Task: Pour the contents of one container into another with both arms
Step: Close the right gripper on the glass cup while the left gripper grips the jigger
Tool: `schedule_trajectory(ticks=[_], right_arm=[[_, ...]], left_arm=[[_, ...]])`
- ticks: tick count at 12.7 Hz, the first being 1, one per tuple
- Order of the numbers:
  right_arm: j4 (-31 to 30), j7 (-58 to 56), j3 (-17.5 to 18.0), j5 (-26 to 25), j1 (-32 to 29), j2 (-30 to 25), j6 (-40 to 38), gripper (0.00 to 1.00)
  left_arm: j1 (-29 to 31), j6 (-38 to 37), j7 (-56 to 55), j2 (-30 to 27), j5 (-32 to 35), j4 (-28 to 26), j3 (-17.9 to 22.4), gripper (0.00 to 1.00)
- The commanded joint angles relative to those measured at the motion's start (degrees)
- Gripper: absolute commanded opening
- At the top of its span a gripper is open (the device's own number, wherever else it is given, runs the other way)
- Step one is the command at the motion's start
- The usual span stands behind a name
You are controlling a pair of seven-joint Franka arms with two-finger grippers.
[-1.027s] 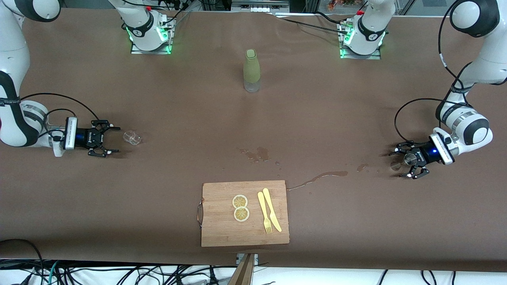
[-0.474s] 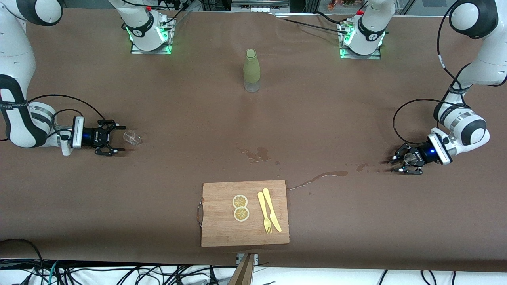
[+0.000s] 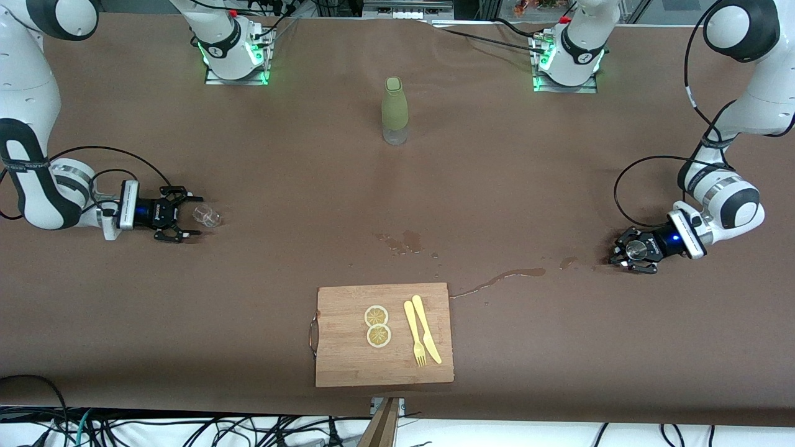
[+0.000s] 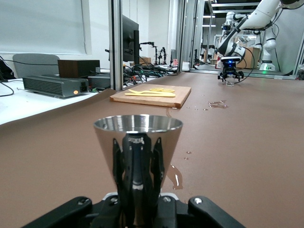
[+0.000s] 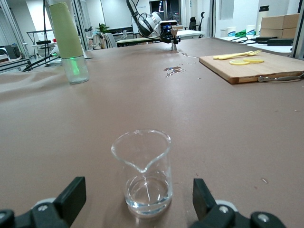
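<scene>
A small clear glass beaker point(image 3: 208, 216) with a pouring lip and a little clear liquid stands near the right arm's end of the table. My right gripper point(image 3: 196, 216) lies low and level at it, open, and the beaker point(image 5: 142, 171) stands just ahead of the spread fingertips point(image 5: 72, 192), mostly beyond them. At the left arm's end, my left gripper point(image 3: 622, 256) is low over the table, shut on a shiny conical metal cup point(image 3: 635, 249). The left wrist view shows that cup point(image 4: 137, 137) upright with the jaws pressed on its narrow lower part.
A green-sleeved bottle point(image 3: 395, 110) stands mid-table toward the arm bases. A wooden cutting board point(image 3: 348, 354) with two lemon slices, a yellow fork and a knife lies near the front edge. Spilled liquid point(image 3: 404, 241) wets the middle, and a streak point(image 3: 503, 276) runs toward the left gripper.
The right gripper has slid forward toward the beaker, which is still mostly beyond its fingertips. The left gripper's jaws have closed from wide open onto the metal cup, and its wrist has shifted slightly.
</scene>
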Motion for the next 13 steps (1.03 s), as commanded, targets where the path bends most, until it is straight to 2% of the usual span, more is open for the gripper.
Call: schedule_trajectory(ticks=[1,6,8,9,11,12,13], right_arm=[[-1.14,-1.1,0.49,1.2,0.28,-0.54,0.7,1.0],[-1.05,-1.1,0.49,2.96,2.39,-0.54,1.4,1.0],[-1.05,-1.1,0.49,2.96,2.48,-0.54,1.58,0.93],[-0.96,-1.1,0.49,2.87,2.57,-0.54,1.58,0.82],[-0.79,-1.1,0.49,2.87,2.92,-0.54,1.66,0.45],[-0.53,-1.01,0.49,2.78,3.27,-0.63,1.93,0.33],[-0.35,-0.84,0.49,2.78,3.71,-0.8,1.93,0.27]], left_arm=[[-0.62,-1.11,1.47,0.79,-2.46,0.93,0.26,0.0],[-0.53,-3.39,-1.33,0.53,-2.72,0.93,-1.05,0.0],[-0.44,-3.48,-2.22,0.0,-2.2,0.93,-3.24,0.0],[-0.53,-3.48,-2.83,-0.09,-1.76,0.75,-4.47,0.0],[-1.4,-3.05,-3.54,-0.01,-1.32,0.31,-7.55,0.0],[-2.8,-2.78,-4.49,0.08,-1.05,0.14,-8.43,0.0],[-4.12,-2.08,-5.46,0.08,-0.97,0.13,-9.48,0.0]])
